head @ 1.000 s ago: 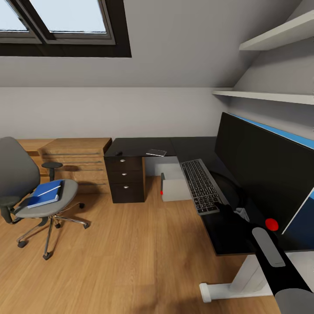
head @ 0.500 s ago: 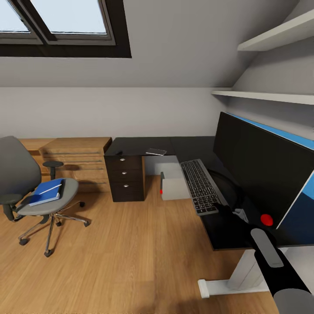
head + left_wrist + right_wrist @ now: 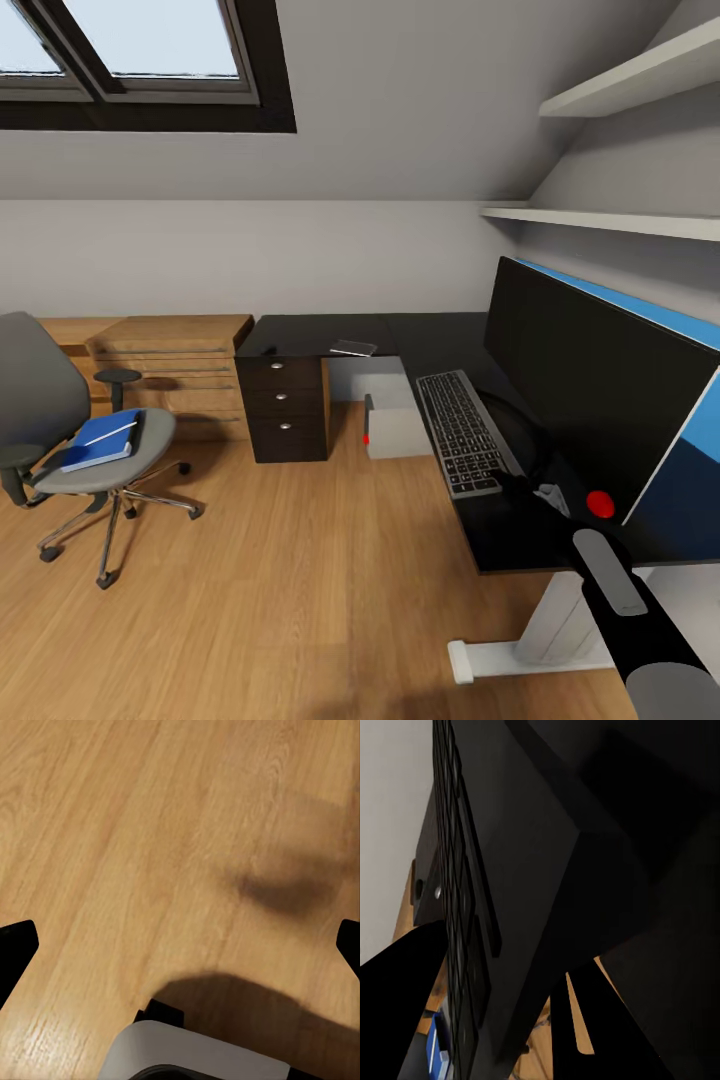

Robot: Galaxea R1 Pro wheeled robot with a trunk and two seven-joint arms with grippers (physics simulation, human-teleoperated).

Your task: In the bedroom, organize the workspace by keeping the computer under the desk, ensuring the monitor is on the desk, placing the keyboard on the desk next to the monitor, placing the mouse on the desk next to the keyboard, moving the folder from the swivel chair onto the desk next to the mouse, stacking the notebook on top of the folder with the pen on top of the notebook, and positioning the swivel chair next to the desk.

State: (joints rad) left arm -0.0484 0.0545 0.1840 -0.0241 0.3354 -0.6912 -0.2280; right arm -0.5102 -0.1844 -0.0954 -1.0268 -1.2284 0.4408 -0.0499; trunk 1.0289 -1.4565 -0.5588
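Head view: your right tool [image 3: 550,497] sits by the keyboard's [image 3: 461,430] near end, grip unclear; folder [image 3: 100,441] at 9 o'clock looks light and stiff—pinch its edge.

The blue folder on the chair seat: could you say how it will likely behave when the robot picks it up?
The folder looks flat and fairly stiff, so it should probably lift without flopping. The white pen lying loose on top may roll off if tilted. The chair stands on wheels, so pushing the folder might shift it.
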